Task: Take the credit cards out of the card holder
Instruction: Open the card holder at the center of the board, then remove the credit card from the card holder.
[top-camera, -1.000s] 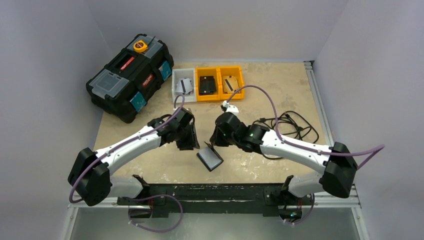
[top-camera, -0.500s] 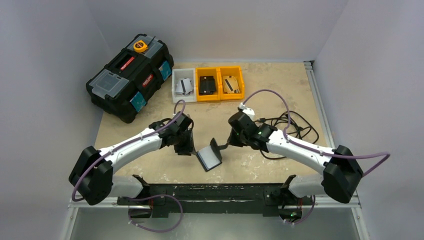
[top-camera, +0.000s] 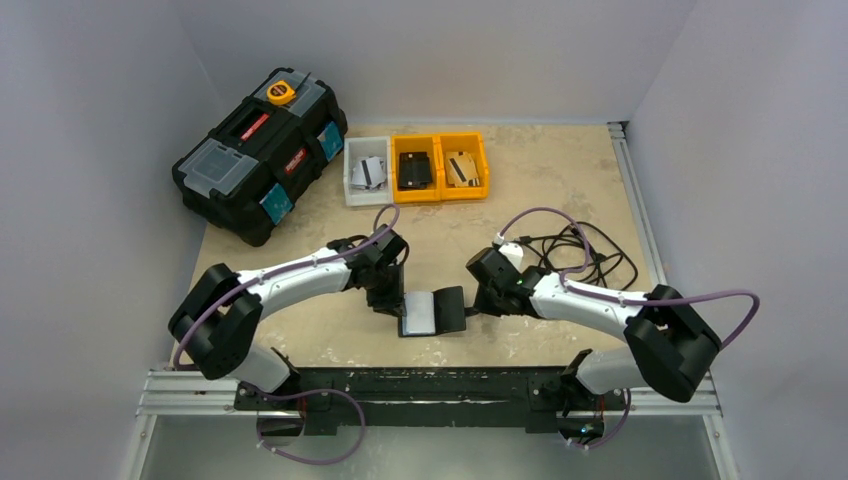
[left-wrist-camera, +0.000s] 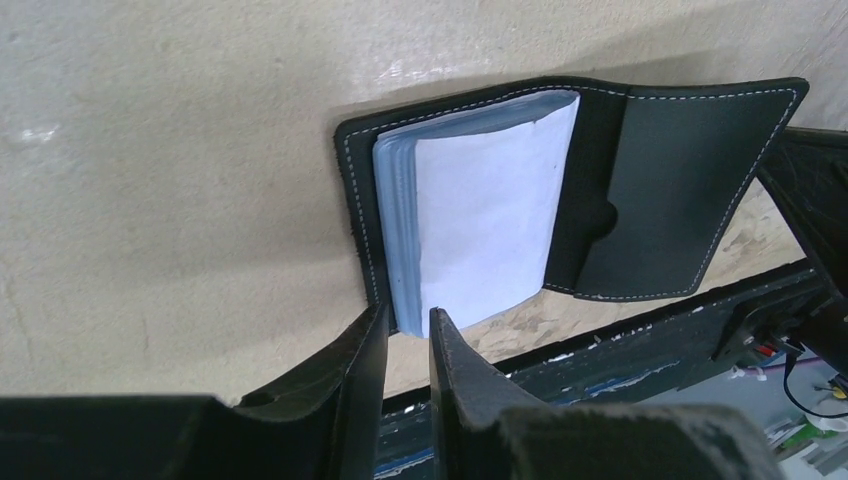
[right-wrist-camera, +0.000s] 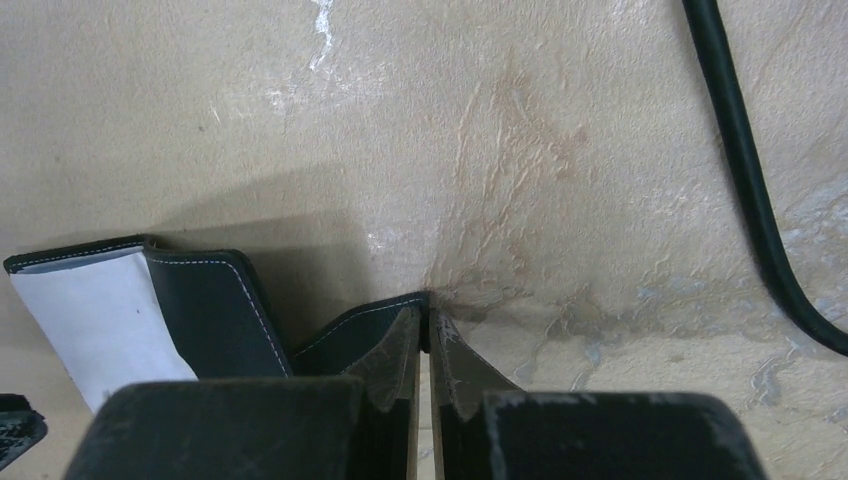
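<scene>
The black card holder (top-camera: 452, 309) lies opened flat near the table's front edge. A stack of pale credit cards (top-camera: 419, 313) rests on its left half. In the left wrist view the credit cards (left-wrist-camera: 490, 215) show bluish edges against the card holder (left-wrist-camera: 690, 190). My left gripper (left-wrist-camera: 408, 322) has a narrow gap between its jaws, and the near corner of the stack sits at its tips. Over in the right wrist view, my right gripper (right-wrist-camera: 428, 322) is shut on the edge of the card holder's (right-wrist-camera: 205, 300) right flap, with the cards (right-wrist-camera: 90, 320) at the far left.
A black toolbox (top-camera: 258, 150) stands at the back left. One white bin (top-camera: 366, 172) and two orange bins (top-camera: 440, 168) hold small parts behind the arms. A black cable (top-camera: 580, 250) coils on the right, also crossing the right wrist view (right-wrist-camera: 740, 170). The front rail (left-wrist-camera: 650, 340) runs just past the card holder.
My right gripper drew the flap rightward and down, so the card holder went from tilted up to open flat. My left gripper slid right to the cards' corner and narrowed its jaws.
</scene>
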